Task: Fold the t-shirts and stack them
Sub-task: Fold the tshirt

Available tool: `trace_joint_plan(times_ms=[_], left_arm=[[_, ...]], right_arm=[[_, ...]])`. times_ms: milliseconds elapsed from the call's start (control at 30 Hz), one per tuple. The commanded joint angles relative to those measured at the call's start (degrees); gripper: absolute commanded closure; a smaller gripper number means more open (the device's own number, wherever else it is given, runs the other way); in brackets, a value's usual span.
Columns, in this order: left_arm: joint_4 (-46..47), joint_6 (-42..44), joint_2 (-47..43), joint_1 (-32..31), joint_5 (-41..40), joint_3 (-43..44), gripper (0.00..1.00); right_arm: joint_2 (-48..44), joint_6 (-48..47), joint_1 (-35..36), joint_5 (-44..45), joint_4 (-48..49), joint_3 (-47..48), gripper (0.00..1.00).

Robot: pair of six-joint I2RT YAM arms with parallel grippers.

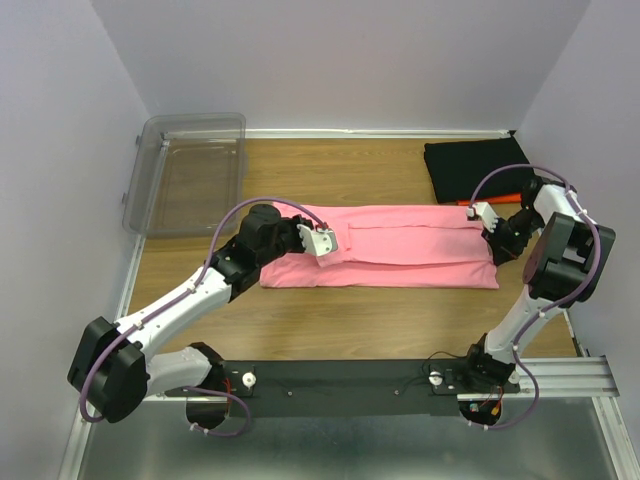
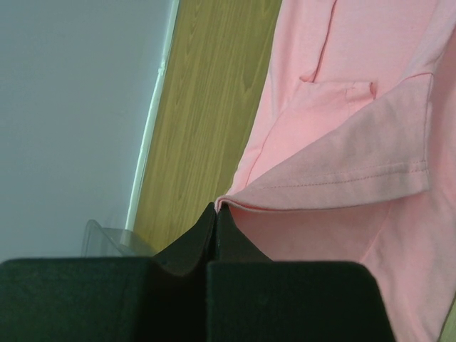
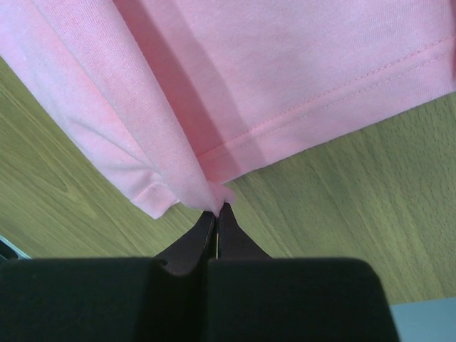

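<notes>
On the counter (image 1: 380,312), black shirt (image 1: 470,165) and orange shirt (image 1: 507,199) sit folded; left fingers (image 2: 189,249) and right fingers (image 3: 189,246) pinch the ends of the half-folded pink shirt (image 1: 400,250).

Pink t-shirt (image 1: 420,250) in matt stitched cloth, black t-shirt (image 1: 470,165) matt cloth, table (image 1: 330,168) smooth wood-grain, bin (image 1: 190,125) clear glossy plastic

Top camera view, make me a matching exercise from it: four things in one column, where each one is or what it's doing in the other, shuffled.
Things:
1. pink t-shirt
2. black t-shirt
3. clear plastic bin
4. left gripper

Places or states:
A. far left corner
B. shut on the pink cloth's left end
C. far right corner, folded
D. centre, laid out in a long band

Pairs: 1-D, 2-C, 3-A, 4-B
</notes>
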Motion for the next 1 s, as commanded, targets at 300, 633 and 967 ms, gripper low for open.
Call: trace_joint_plan(times_ms=[300,633,967], left_arm=[[1.78,1.00,0.67,0.85,1.98,1.14,1.00],[1.87,1.26,2.60,1.02,2.59,2.45,1.00],[1.87,1.70,4.71,1.11,3.03,4.04,1.00]], right_arm=[[1.90,0.90,-0.59,-1.41,-0.71,2.46,0.96],[2.16,1.16,-0.59,-1.32,-0.71,2.81,0.96],[2.60,1.25,-0.59,-1.15,-0.71,2.99,0.96]])
